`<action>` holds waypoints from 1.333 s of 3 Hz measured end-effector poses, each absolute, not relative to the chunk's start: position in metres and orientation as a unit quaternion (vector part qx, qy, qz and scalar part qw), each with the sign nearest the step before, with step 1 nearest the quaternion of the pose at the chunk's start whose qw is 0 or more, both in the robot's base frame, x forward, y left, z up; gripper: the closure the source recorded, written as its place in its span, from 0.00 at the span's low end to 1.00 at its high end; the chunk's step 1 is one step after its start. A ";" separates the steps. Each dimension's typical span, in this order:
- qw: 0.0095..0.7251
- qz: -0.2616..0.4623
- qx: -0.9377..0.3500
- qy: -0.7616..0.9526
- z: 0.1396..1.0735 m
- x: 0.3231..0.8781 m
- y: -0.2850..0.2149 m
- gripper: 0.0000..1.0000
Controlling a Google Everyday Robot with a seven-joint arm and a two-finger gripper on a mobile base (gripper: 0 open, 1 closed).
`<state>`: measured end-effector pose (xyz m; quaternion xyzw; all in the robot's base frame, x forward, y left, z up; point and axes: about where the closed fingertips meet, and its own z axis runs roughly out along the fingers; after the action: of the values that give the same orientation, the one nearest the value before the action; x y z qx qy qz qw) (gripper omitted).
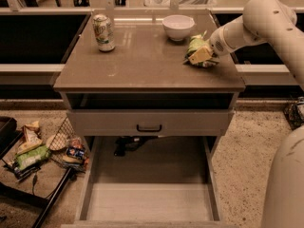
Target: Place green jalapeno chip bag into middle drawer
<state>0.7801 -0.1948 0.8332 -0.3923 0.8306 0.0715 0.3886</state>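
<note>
The green jalapeno chip bag (195, 45) lies crumpled on the right side of the brown cabinet top (142, 63), just in front of the white bowl (178, 26). My gripper (200, 56) reaches in from the right on the white arm and is closed on the bag's front edge, with a pale finger (199, 54) pressed on it. The bag sits at or barely above the top. The middle drawer (147, 201) is pulled out wide open low in front of the cabinet, showing its pale wood-grain floor with nothing in it.
A drink can (103, 31) stands at the back left of the top. A shut grey drawer front with a black handle (148, 127) sits above the open drawer. Snack wrappers (32, 151) and a wire basket (64, 141) lie on the floor at left.
</note>
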 end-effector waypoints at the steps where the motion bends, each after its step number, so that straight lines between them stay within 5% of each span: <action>1: 0.389 0.072 -0.392 0.831 0.833 0.780 -0.195 1.00; 4: 0.388 0.072 -0.393 0.831 0.832 0.780 -0.194 0.35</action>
<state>0.7803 -0.1937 0.8322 -0.3929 0.8307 0.0723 0.3878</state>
